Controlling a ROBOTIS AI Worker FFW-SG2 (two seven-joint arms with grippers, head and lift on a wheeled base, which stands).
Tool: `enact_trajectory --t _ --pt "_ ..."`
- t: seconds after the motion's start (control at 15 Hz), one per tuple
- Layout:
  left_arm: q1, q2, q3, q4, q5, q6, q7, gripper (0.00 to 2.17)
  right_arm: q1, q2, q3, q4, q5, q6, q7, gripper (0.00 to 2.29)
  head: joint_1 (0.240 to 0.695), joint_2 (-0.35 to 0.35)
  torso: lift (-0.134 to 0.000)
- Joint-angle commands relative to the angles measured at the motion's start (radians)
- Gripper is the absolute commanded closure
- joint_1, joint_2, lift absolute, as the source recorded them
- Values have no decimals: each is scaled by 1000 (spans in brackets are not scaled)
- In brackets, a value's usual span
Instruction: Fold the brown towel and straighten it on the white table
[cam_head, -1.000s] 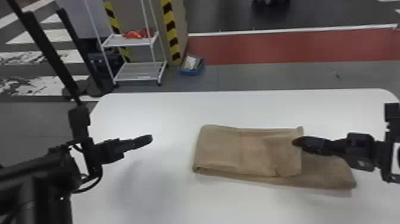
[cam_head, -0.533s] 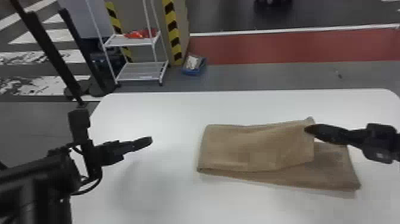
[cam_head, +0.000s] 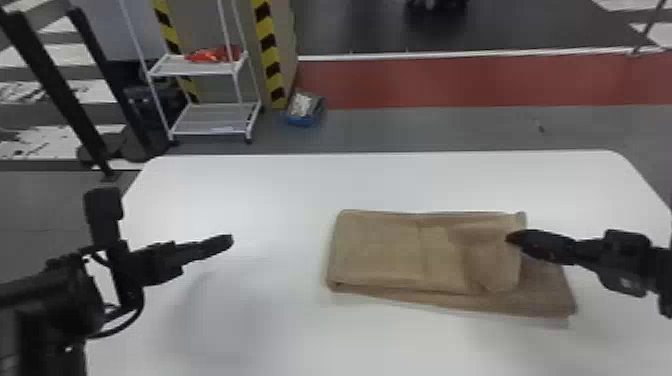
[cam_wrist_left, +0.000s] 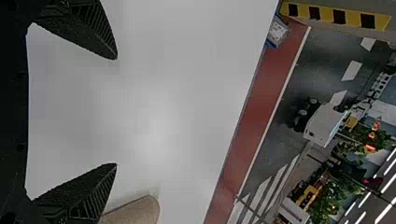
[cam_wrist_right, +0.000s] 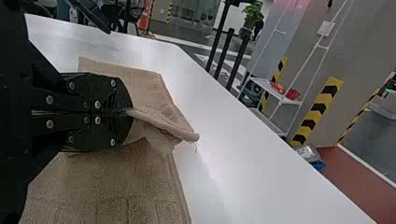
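Towel in the straightening step, as judged from its layers. It lies folded on the table, right of centre and nearer the right edge than the left, its long side running roughly with the far edge. The upper layer ends short of the lower layer, which juts out toward the right edge of the table and shows as a strip along the near side. The right tool is closed on the upper layer at its right end, pinching it into a ridge. The left tool is spread wide and empty, above the table toward its left edge.

The next move probably calls for drawing the upper layer toward the right edge of the table until its end meets that of the lower layer, then setting it flat, letting go and pressing out the ridge. Too low or hard a pull might drag the whole towel askew; too early a release would likely leave the end rumpled.
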Motion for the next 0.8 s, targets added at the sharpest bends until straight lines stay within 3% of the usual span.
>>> enact_trajectory --t 0.0,0.2,0.47,0.73 --pt "5 -1 0 -3 -2 3 0 63 4 -2 -5 1 0 8 1 1166 695 101 -124" --pt "5 -4 -3 -7 -8 6 -1 63 7 0 21 -18 -20 8 15 1166 695 99 -124" --pt "9 -4 0 -35 -9 28 -5 66 -7 21 50 -128 -130 8 1 1166 695 119 -124" --pt "6 4 1 -46 -8 34 -5 66 -19 85 91 -194 -237 8 0 1166 695 178 -124"
